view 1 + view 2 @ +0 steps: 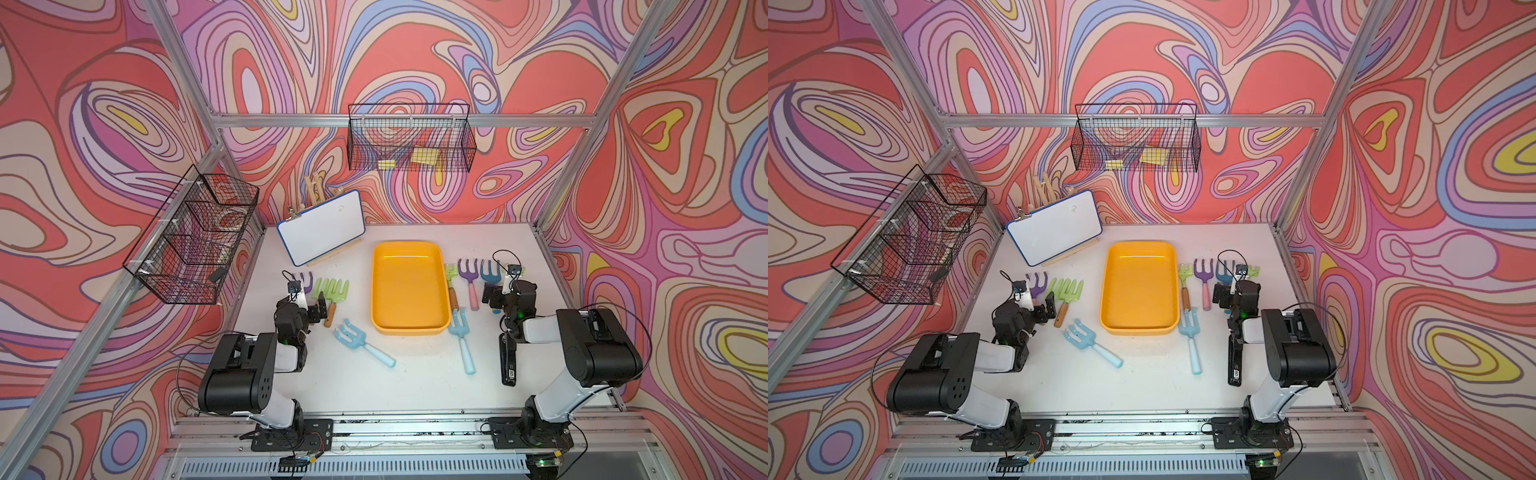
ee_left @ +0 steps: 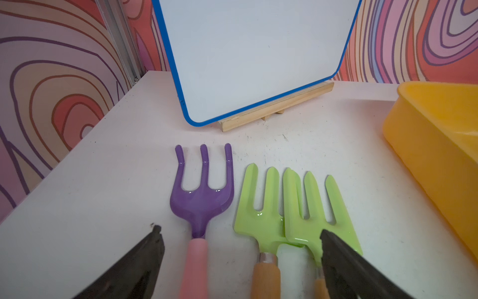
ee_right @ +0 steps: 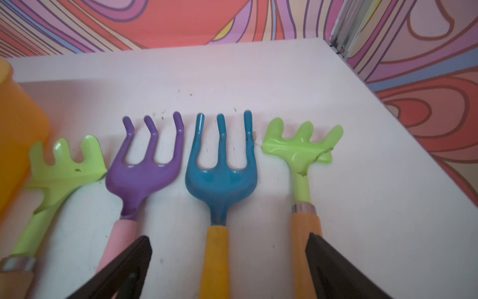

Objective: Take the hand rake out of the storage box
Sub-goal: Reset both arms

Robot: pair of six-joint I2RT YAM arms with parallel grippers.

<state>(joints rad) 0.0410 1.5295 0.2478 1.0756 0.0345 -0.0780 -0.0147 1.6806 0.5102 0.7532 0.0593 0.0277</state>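
The yellow-orange storage box [image 1: 409, 291] [image 1: 1140, 286] stands mid-table with nothing inside. Several hand rakes lie on the table around it. My left gripper [image 1: 316, 309] [image 2: 240, 231] hangs open just above the handles of a purple rake [image 2: 201, 196] and two overlapping green rakes [image 2: 261, 220], left of the box. Right of the box, my right gripper [image 1: 490, 297] [image 3: 229, 237] is open over the handles of a row of rakes: green [image 3: 64, 170], purple [image 3: 144, 173], blue [image 3: 221, 176] and green [image 3: 302, 150]. Neither gripper holds anything.
Two light-blue rakes [image 1: 351, 334] [image 1: 459, 328] lie near the box's front corners. A whiteboard on a wooden easel [image 1: 322, 226] stands at the back left. Black wire baskets [image 1: 191, 237] [image 1: 411, 139] hang on the frame. A black flat device [image 1: 509, 365] lies by the right arm.
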